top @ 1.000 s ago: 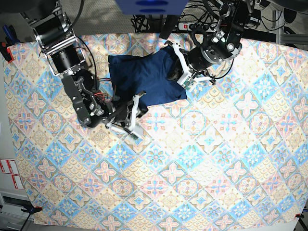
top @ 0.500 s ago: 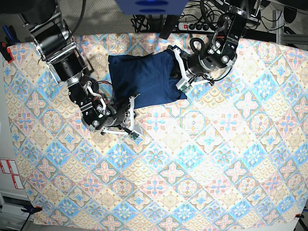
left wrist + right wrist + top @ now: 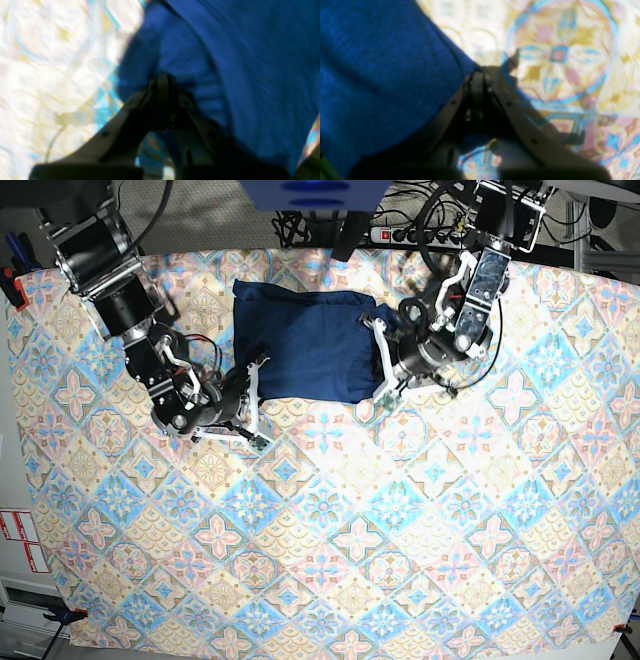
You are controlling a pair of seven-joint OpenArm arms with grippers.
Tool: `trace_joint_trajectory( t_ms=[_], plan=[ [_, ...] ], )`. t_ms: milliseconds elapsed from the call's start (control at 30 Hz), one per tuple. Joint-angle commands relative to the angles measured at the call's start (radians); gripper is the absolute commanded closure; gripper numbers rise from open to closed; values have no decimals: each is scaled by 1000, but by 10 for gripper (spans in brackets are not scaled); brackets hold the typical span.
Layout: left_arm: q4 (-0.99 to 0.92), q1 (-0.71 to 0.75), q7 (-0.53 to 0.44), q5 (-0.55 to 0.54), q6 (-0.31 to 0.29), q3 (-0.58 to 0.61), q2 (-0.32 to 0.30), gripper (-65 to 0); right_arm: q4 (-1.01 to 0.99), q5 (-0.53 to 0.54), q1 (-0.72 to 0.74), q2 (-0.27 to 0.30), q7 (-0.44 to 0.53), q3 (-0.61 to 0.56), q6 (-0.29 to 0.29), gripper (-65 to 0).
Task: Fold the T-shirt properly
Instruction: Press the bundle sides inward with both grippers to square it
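Garment: dark blue T-shirt (image 3: pixel 305 345), lying as a compact rectangle on the pastel diamond-patterned cloth (image 3: pixel 400 530), stretched between the two grippers; left gripper (image 3: pixel 162 82) at the shirt's far corner on its own side, jaws pressed together with a puckered bunch of blue fabric pinched at the tips; right gripper (image 3: pixel 477 75) at the opposite far corner, jaws together on the hem edge, bare patterned cloth just beyond its tips.

Step in hand, by judgement: both far corners seized, the whole shirt about to be slid flat across the table.

Next move calls for: both corners kept low and drawn toward the arms, in step so the hem stays taut and square; release only once the shirt is in place; wrist views blurred, depth of each pinch uncertain.
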Motion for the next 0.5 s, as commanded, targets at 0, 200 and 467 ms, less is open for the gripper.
trace_joint_trajectory(
  t_ms=[0, 200, 467],
  plan=[
    [17, -20, -19, -4, 3, -3, -3, 0, 4, -27, -14, 22, -42, 3, -3, -2],
    [10, -31, -16, -15, 2, 17, 24, 0, 96, -27, -45, 34, -31, 17, -3, -1],
    [153, 61, -11, -15, 3, 132, 28, 0, 124, -28, -42, 34, -33, 160, -3, 0]
  ],
)
